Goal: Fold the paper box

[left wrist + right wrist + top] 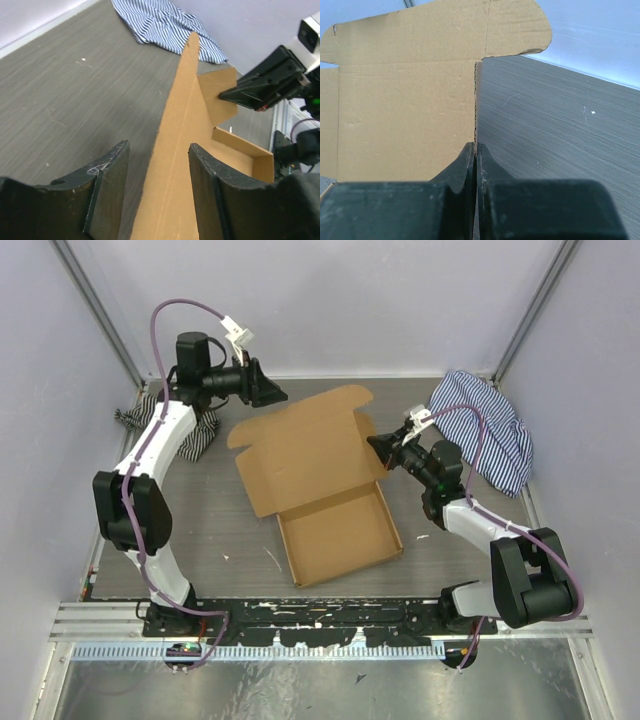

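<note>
Right pincer (476, 150) clamped on paper box (310, 470) lid edge, left pincer (159, 147) half-open just short of it

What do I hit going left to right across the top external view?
left cloth → left gripper → box → right gripper → right cloth

Background stuff: the grey wood-grain tabletop (230, 530) has a few white specks and scuffs on it. A blue-and-white striped cloth (485, 425) sits bunched up in the far right corner, right by the wall. A second, darker striped cloth (203, 438) is crumpled in the far left corner, partly hidden. There are pale lavender walls (340, 300) all round, metal frame posts (95, 305) at the far corners, and an aluminium rail (100, 620) along the near edge.
</note>
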Controlling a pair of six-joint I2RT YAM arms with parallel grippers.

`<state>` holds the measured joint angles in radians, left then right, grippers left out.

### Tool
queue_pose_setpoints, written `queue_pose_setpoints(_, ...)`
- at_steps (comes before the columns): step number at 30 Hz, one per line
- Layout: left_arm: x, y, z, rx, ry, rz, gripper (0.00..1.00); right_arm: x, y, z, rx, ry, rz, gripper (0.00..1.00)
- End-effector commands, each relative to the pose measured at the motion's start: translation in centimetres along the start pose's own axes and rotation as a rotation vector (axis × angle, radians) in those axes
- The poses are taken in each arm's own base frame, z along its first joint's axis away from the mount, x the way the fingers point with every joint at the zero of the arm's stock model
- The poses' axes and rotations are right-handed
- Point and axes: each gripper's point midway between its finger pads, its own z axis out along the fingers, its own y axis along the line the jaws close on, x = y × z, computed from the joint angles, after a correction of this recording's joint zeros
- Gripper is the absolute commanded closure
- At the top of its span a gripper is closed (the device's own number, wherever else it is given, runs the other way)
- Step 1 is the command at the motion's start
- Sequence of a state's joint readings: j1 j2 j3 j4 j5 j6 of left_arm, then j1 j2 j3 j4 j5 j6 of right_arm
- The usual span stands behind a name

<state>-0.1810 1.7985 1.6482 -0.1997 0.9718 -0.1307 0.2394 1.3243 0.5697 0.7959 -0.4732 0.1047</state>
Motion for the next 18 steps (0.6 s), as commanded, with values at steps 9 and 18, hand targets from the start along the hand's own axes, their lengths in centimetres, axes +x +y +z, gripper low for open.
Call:
queue_pose_setpoints(9, 2.3, 0.9, 0.7, 0.005, 0.078, -0.025, 0.42, -3.8, 0.6, 0.7, -0.039, -0.097, -0.064, 0.99)
queue_pose_setpoints(18, 3.6, 0.2, 1.6, 0.082, 0.110, -0.060, 0.44, -3.9, 0.7, 0.7, -0.042, -0.094, -0.066, 0.99)
